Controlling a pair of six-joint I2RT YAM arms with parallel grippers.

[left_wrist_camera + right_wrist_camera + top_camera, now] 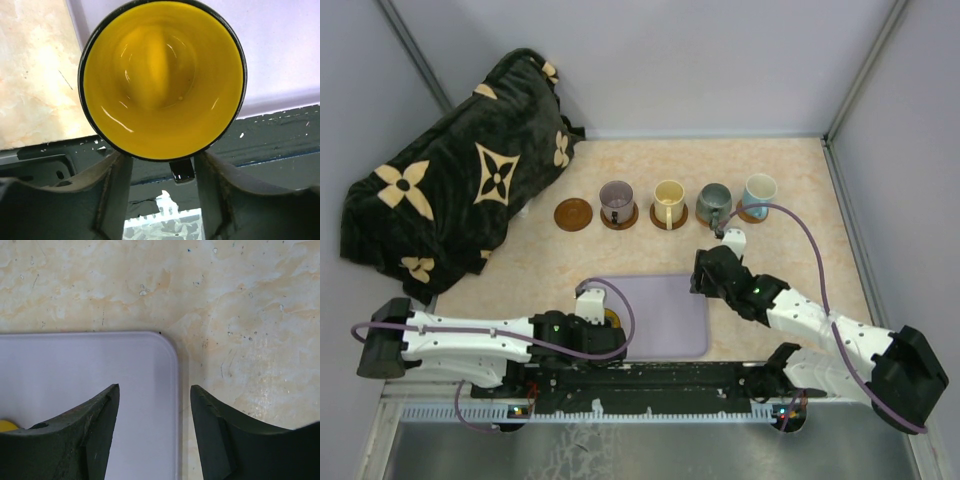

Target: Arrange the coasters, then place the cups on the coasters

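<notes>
The yellow cup (pixel 162 80) stands on the near left corner of the lavender tray (pixel 665 300) and fills the left wrist view. My left gripper (pixel 162 157) is open, its fingers (pixel 117 175) either side of the cup's dark handle (pixel 182 170), with a gap on the left. At the back runs a row of coasters: one bare coaster (pixel 574 214), then the purple-grey cup (pixel 617 198), cream cup (pixel 668 198), grey-green cup (pixel 714 200) and white-blue cup (pixel 758 190), each on a coaster. My right gripper (pixel 155 387) hangs open and empty over the tray's far right corner (pixel 167 342).
A dark blanket with cream flower shapes (pixel 450 190) is heaped at the back left, close to the bare coaster. Pale walls close in the table at the back and sides. A black rail (pixel 650 380) runs along the near edge.
</notes>
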